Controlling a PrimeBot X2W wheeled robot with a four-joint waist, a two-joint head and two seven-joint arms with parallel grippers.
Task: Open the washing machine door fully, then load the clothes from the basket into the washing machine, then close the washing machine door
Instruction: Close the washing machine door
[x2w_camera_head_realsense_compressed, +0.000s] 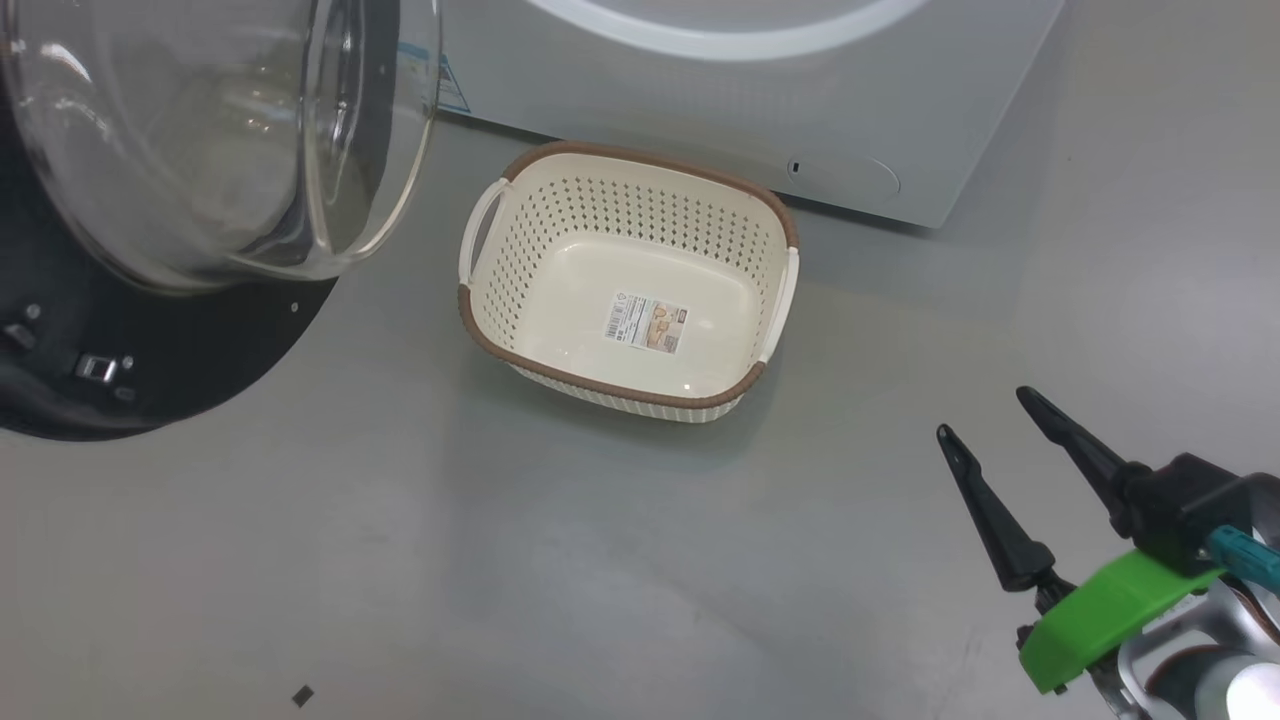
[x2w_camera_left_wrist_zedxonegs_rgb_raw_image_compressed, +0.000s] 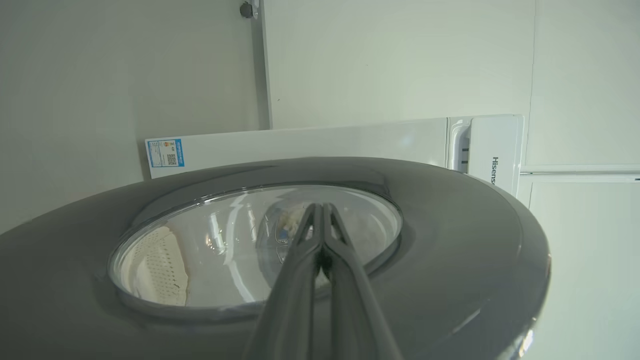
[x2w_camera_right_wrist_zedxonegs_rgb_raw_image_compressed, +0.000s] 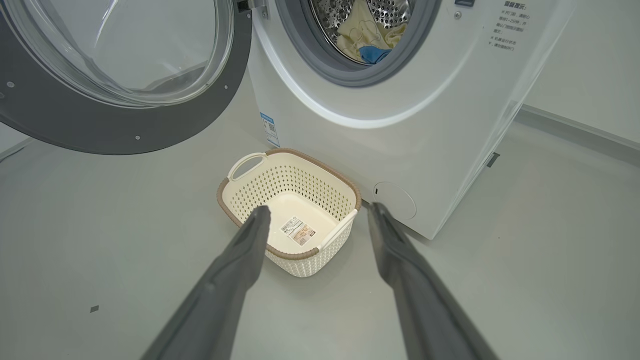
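Large round washing machine door (x2w_camera_head_realsense_compressed: 200, 150) with wide glossy black rim and bulging clear glass bowl, standing wide open at the left of the head view, beside the big white front-loading washing machine (x2w_camera_head_realsense_compressed: 760, 110). Pale cream-yellow soft clothes (x2w_camera_right_wrist_zedxonegs_rgb_raw_image_compressed: 367, 35) with a bright blue patch, lying inside the steel drum behind the grey gasket ring in the right wrist view. Small rectangular cream plastic basket (x2w_camera_head_realsense_compressed: 620, 205) with perforated sides, brown rim and white side handles, upright on the grey floor (x2w_camera_head_realsense_compressed: 500, 560) just in front of the machine, its bare bottom carrying a label sticker (x2w_camera_head_realsense_compressed: 647, 322). Right gripper (x2w_camera_head_realsense_compressed: 984, 411) at the lower right of the head view, above the floor and well apart from the basket, its two long dark fingers (x2w_camera_head_realsense_compressed: 1000, 520) spread wide and holding nothing. Left gripper (x2w_camera_left_wrist_zedxonegs_rgb_raw_image_compressed: 322, 206) in the left wrist view over the outer face of the door, aimed at the glass window, fingers (x2w_camera_left_wrist_zedxonegs_rgb_raw_image_compressed: 295, 280) pressed together with nothing between them; contact with the door impossible to tell. Small dark scrap (x2w_camera_head_realsense_compressed: 302, 695) on the floor near the bottom edge of the head view.
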